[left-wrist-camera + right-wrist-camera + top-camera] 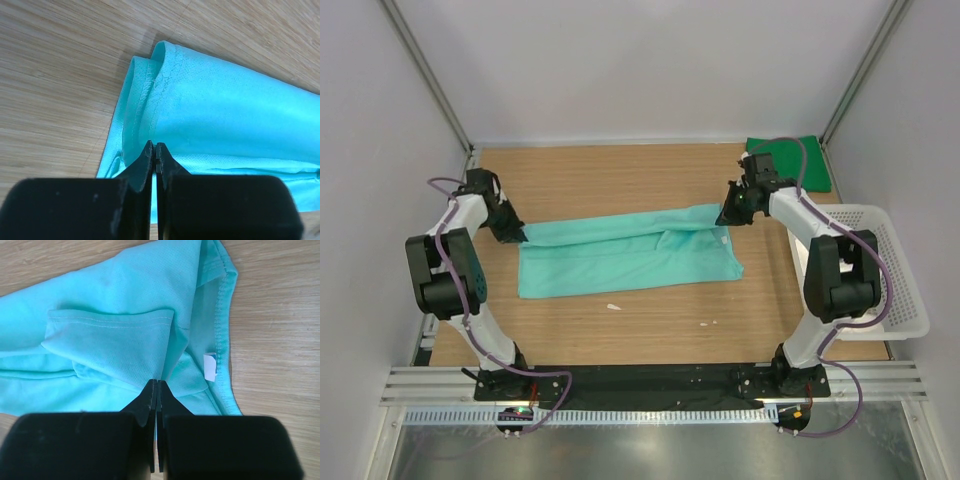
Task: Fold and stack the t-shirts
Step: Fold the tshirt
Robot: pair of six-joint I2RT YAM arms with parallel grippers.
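One mint-teal t-shirt [630, 255] folded lengthwise into a band, left pincer [154, 147] and right pincer [155, 385] clenched, seemingly pinching its ends

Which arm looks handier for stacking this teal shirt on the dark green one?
Likely right: the dark green shirt lies in the far right corner, behind the right fingers, shut on the right end of the teal shirt. The left fingers grip the opposite end.

A robot lab cell: plain white walls [650, 60], aluminium rails [420, 385], two bolted arms [840, 275].
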